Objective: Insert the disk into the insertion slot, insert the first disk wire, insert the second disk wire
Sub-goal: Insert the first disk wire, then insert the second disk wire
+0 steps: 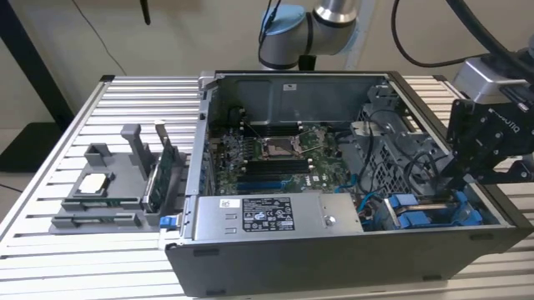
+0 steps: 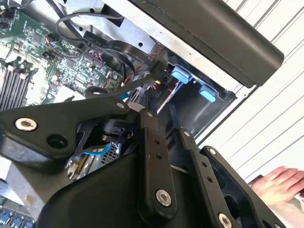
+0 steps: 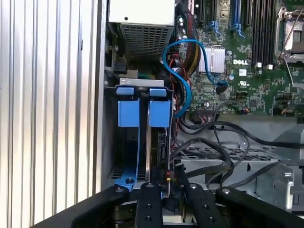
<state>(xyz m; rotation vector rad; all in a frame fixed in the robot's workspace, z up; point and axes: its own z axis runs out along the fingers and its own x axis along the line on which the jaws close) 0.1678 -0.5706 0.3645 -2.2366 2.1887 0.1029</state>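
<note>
Exterior view shows insertion slot [image 1: 427, 212] beneath end effector [image 1: 458, 183].

A work table [image 1: 125, 100] topped with silver aluminium slats spreads across the exterior view. The same ribbed slats [image 3: 47, 114] run lengthwise in the first wrist view, and more of them [image 2: 275, 109] cross the second wrist view at a slant. Behind the table stands a plain beige wall [image 1: 192, 31]. At the exterior view's left, a black post [image 1: 34, 69] slants down to a dark base [image 1: 25, 147] on a pale floor [image 1: 7, 187]. The light is soft and even, leaving a mild sheen on the slats.
</note>
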